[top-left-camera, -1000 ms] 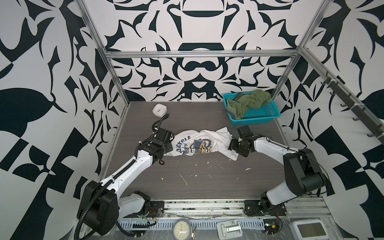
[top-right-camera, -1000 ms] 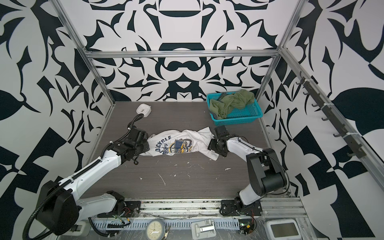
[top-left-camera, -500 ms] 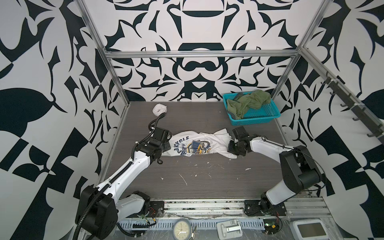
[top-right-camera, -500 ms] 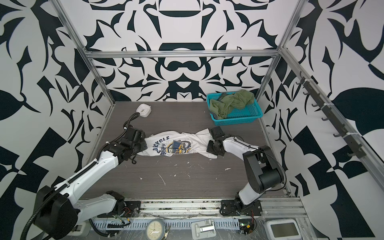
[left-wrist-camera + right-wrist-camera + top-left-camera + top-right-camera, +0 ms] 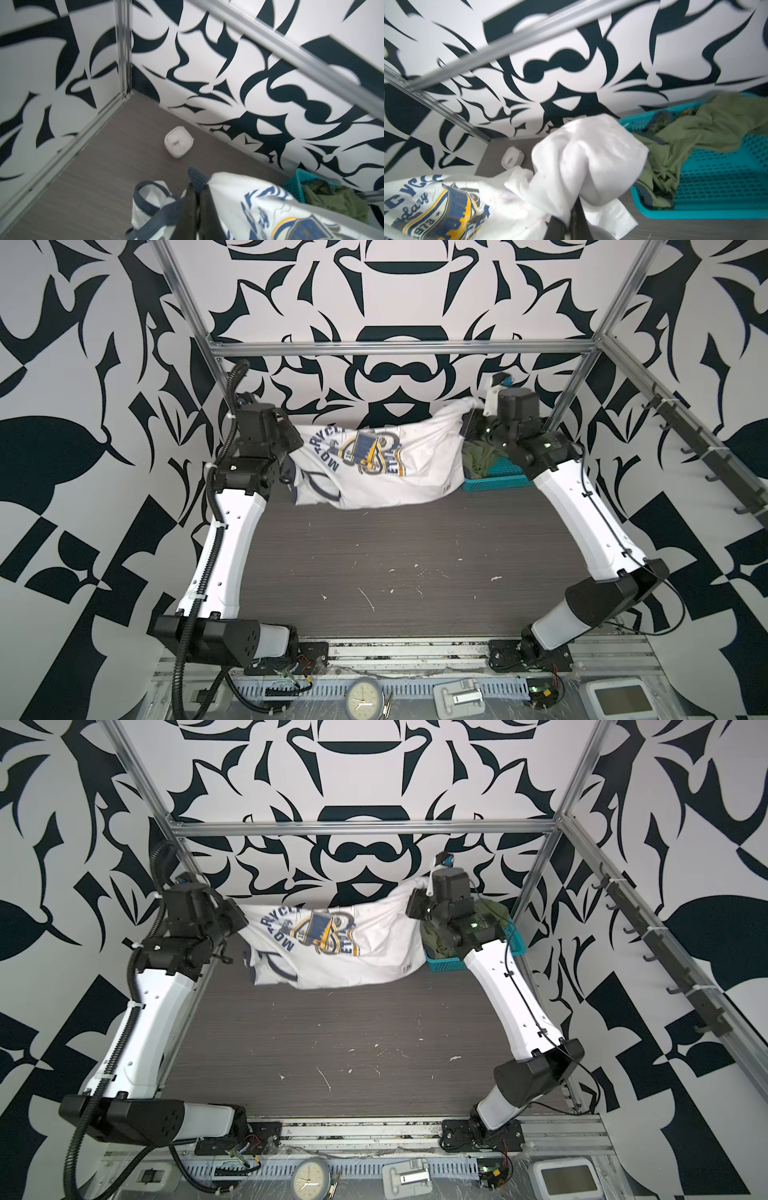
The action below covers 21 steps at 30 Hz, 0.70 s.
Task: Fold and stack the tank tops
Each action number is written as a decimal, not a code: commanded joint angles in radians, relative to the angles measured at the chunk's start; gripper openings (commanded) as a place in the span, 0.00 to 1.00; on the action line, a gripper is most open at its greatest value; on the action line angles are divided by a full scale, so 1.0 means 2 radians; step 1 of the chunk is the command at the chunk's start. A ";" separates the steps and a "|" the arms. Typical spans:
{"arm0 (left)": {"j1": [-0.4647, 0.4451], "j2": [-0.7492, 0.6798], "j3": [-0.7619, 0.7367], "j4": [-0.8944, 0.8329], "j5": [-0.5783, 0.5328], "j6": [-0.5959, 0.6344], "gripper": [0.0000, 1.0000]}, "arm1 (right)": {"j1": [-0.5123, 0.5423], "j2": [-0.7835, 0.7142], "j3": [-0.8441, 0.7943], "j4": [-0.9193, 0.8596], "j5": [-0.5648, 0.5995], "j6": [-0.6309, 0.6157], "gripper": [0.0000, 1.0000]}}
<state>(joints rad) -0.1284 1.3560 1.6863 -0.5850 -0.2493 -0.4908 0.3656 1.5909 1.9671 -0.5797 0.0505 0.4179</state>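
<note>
The white tank top (image 5: pixel 374 464) (image 5: pixel 332 944) with navy trim and a blue-yellow emblem hangs stretched in the air over the back of the table, emblem facing the top views. My left gripper (image 5: pixel 291 448) (image 5: pixel 198 189) is shut on its navy-trimmed end. My right gripper (image 5: pixel 467 423) (image 5: pixel 575 207) is shut on the bunched plain white end (image 5: pixel 581 162). The olive green tank top (image 5: pixel 478 456) (image 5: pixel 695 128) lies crumpled in the teal basket (image 5: pixel 498 481) (image 5: pixel 716 176), partly hidden behind my right arm in both top views.
A small white square clock (image 5: pixel 178 143) (image 5: pixel 511 159) sits on the dark wood table (image 5: pixel 395 556) near the back left corner. Patterned walls and metal frame posts close in the back and sides. A round clock (image 5: pixel 365 697) lies on the front rail.
The white tank top lay on the table before; both arms have raised it high and pulled it taut toward the back wall. The right gripper closed on its end.
</note>
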 commanded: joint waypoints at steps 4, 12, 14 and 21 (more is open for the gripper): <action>0.001 -0.132 -0.153 0.044 0.057 -0.001 0.00 | -0.002 -0.046 -0.062 0.005 -0.015 -0.013 0.00; 0.001 -0.220 -0.484 -0.022 0.164 -0.097 0.23 | 0.016 -0.109 -0.441 0.088 -0.136 0.070 0.00; -0.005 -0.217 -0.521 -0.042 0.156 -0.127 0.45 | 0.020 -0.097 -0.503 0.088 -0.139 0.078 0.00; -0.013 -0.149 -0.424 -0.062 0.121 -0.134 0.80 | 0.012 -0.083 -0.551 0.050 -0.100 0.078 0.56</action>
<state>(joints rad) -0.1539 1.0248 0.7250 -0.7124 0.0376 -0.7410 0.4004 1.4914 0.8127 -0.5098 -0.1776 0.5686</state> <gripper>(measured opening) 0.791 0.533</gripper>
